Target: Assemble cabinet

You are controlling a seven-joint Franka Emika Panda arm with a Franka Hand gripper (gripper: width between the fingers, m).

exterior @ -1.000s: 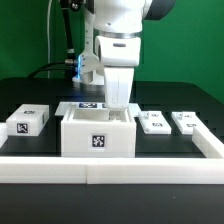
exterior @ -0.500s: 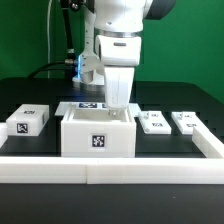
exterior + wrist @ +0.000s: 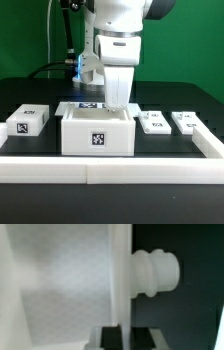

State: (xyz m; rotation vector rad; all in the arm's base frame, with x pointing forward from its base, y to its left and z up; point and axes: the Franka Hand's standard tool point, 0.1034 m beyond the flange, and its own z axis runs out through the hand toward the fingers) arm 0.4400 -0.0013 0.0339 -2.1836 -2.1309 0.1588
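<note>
The cabinet (image 3: pixel 98 135) is a large white open box with a square tag on its front, standing at the table's middle. My gripper (image 3: pixel 119 108) reaches down at the box's far right corner. In the wrist view the gripper (image 3: pixel 123 338) has its dark fingers (image 3: pixel 106 338) on either side of the cabinet's thin white wall (image 3: pixel 120 280), shut on it. A white ribbed round peg (image 3: pixel 158 272) sticks out of that wall's outer face. Two small white tagged panels (image 3: pixel 153 122) (image 3: pixel 186 121) lie at the exterior view's right of the box.
A small white multi-tag block (image 3: pixel 28 121) lies at the exterior view's left. The marker board (image 3: pixel 86 106) lies behind the box. A white rail (image 3: pixel 110 170) runs along the table's front and right edges.
</note>
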